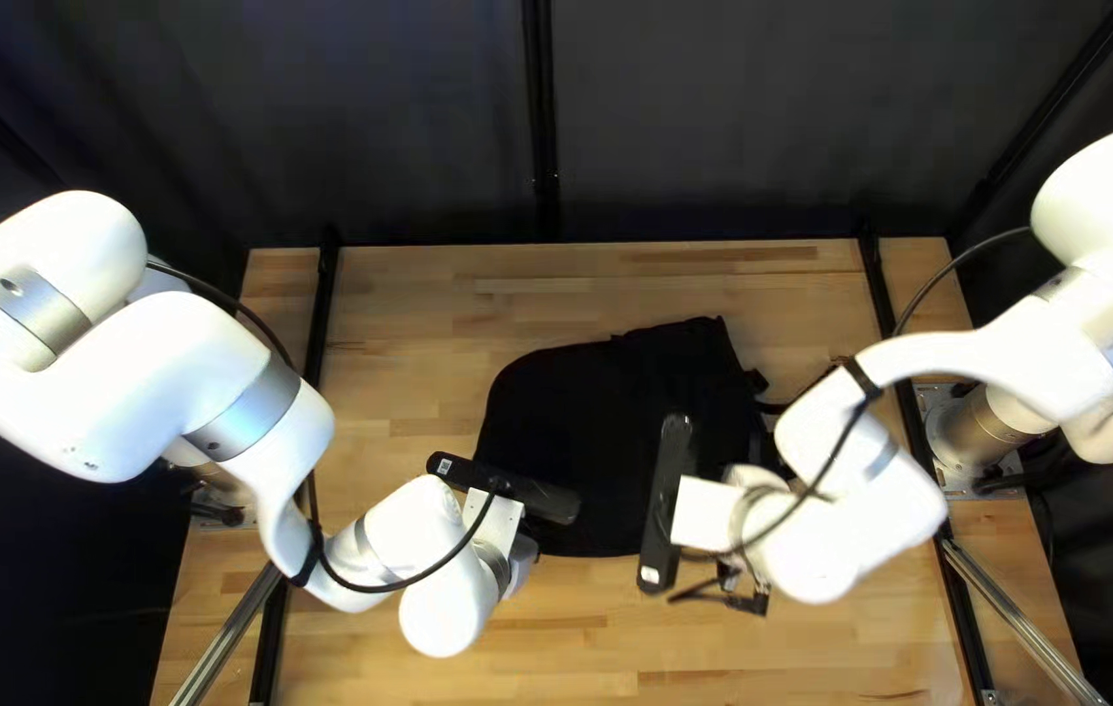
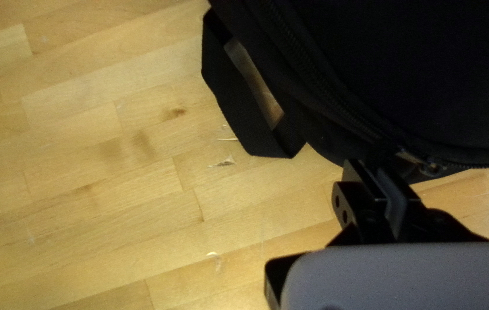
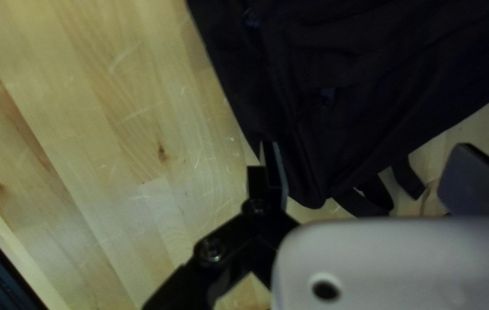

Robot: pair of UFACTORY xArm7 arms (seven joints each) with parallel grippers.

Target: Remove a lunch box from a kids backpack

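1. Lunch box: we see none of it in any view. We judge that it is inside the backpack (image 1: 595, 422), which lies domed at the centre of the top left view on the table (image 1: 419, 294).
2. Handling is a guess. The bulge suggests a light, boxy thing that keeps its shape better than the bag does. We cannot tell whether it is hard or padded. Once the mouth is open, a handle or a short edge would be the place to pinch, since a broad smooth face would likely slip.
3. The backpack is black, soft cloth. We expect it to fold and drag if pulled from one side, so one gripper should pin it while the other works.
4. The zip (image 2: 313, 77) looks closed along the run we can see. Its slider (image 2: 429, 165) sits at the bag's edge, just ahead of the left gripper (image 2: 382, 172). A strap loop (image 2: 248, 120) lies beside it on the wood.
5. Left gripper: fingers together, tips against the bag's edge by the slider. We cannot tell whether they pinch the pull or the cloth.
6. Right gripper (image 3: 367, 159): fingers wide apart, low at the bag's other near corner. Cloth lies between them, but nothing is clamped.
7. The slider is the first thing to take hold of. It is small and dark on dark cloth, so it is easy to miss.
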